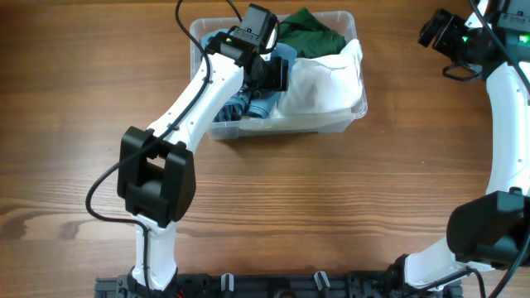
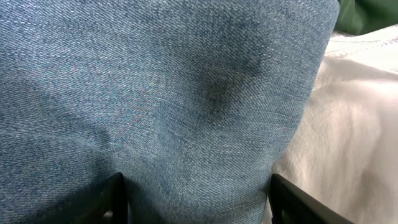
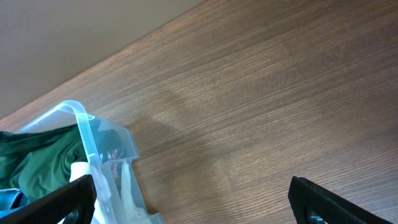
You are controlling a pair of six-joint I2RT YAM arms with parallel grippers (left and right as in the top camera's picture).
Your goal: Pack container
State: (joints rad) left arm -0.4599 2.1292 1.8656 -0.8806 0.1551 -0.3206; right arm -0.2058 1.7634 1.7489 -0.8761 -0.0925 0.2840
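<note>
The container (image 1: pixel 354 122), a clear plastic bin, stands at the back middle of the table. It holds a blue denim garment (image 1: pixel 261 103) at the left, a green cloth (image 1: pixel 310 37) at the back and a white cloth (image 1: pixel 327 79) at the right. My left gripper (image 1: pixel 277 74) is inside the bin, open, with its fingers (image 2: pixel 196 199) spread wide against the denim (image 2: pixel 186 93). My right gripper (image 1: pixel 439 33) is open and empty above the bare table, right of the bin. The right wrist view shows its fingers (image 3: pixel 193 199) and the bin's corner (image 3: pixel 84 118).
The wooden table (image 1: pixel 331 207) surrounds the bin. The white cloth (image 2: pixel 348 124) lies right of the denim, and the green cloth (image 2: pixel 373 12) shows at the far corner. The arm bases stand at the front edge.
</note>
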